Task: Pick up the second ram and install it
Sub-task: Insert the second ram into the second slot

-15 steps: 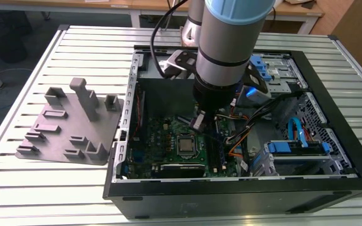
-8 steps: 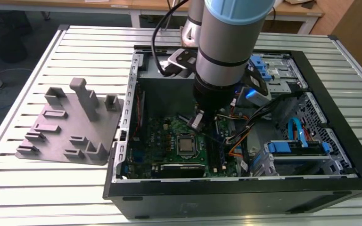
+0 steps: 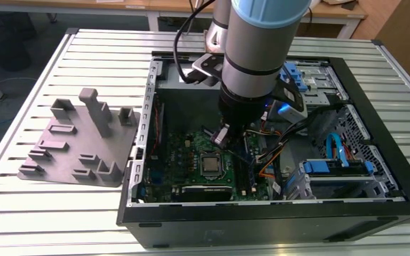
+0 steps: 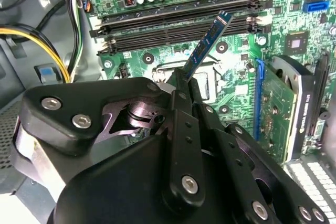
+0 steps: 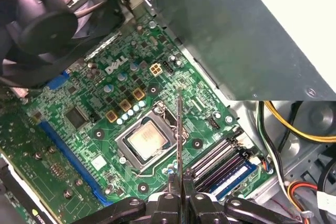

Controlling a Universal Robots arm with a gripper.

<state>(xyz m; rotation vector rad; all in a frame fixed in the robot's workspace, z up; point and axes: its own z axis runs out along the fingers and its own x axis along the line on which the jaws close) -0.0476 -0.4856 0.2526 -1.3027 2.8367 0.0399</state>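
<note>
**Memory stick in the claw, above the board and not yet seated**

The gripper (image 3: 223, 136) is down inside the open black case (image 3: 362, 90). Its dark metal fingers (image 4: 184, 108) are closed tight on one end of the second ram (image 4: 206, 45), a thin, flat, dark strip with a blue label. In the first wrist view the second ram (image 5: 179, 129) is edge-on and looks like a bare line.

It hangs over the middle of the green motherboard (image 5: 94, 145), beside the shiny square processor socket (image 5: 144, 140). The long black slots (image 4: 178, 17) lie along the board's edge, and the stick is in none of them, so I'd call this the carry-and-line-up stage.

Seating it would need its lower edge parallel to a free slot and squarely over it. The stick is stiff but thin, so pressing it skewed could jam it.

The grey moulded holder plate (image 3: 77, 144) lies on the ribbed metal table (image 3: 20, 213), near the case's side.
</note>
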